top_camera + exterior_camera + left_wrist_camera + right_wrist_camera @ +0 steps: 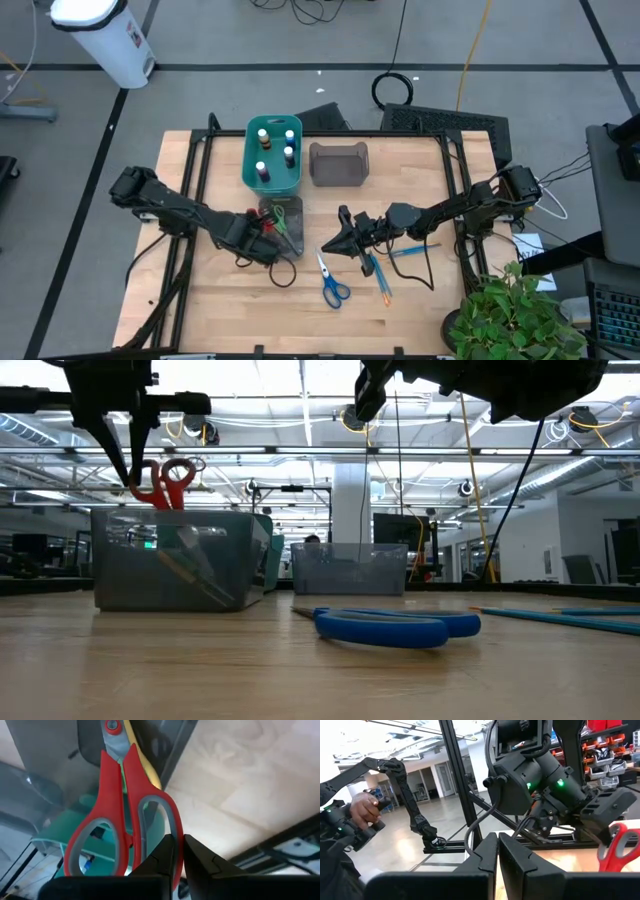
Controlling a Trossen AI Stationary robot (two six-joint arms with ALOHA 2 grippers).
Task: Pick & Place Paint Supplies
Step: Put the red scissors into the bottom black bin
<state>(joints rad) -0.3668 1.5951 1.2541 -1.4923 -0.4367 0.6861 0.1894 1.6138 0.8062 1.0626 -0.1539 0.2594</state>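
1. The left hand (268, 224) is hanging over the clear grey plastic bin (281, 221) at the middle of the pale wooden surface (215, 300), and it is grasping the red-handled scissors (125, 815) by one handle loop.
2. The red-handled scissors are pointing their blades down into this clear bin, where a pair with green-yellow handles (281, 214) is lying already.
3. The right hand (335, 243) is hovering above the surface, clenched and carrying nothing.
4. The blue-handled scissors (331, 283) are lying flat on the surface, near the right hand.
5. Two thin blue brushes (381, 278) are lying beside them.
6. The small white-capped bottles (263, 135) are standing in the teal plastic bin (250, 160).
7. A second grey bin (338, 164) is sitting just beside the teal one.
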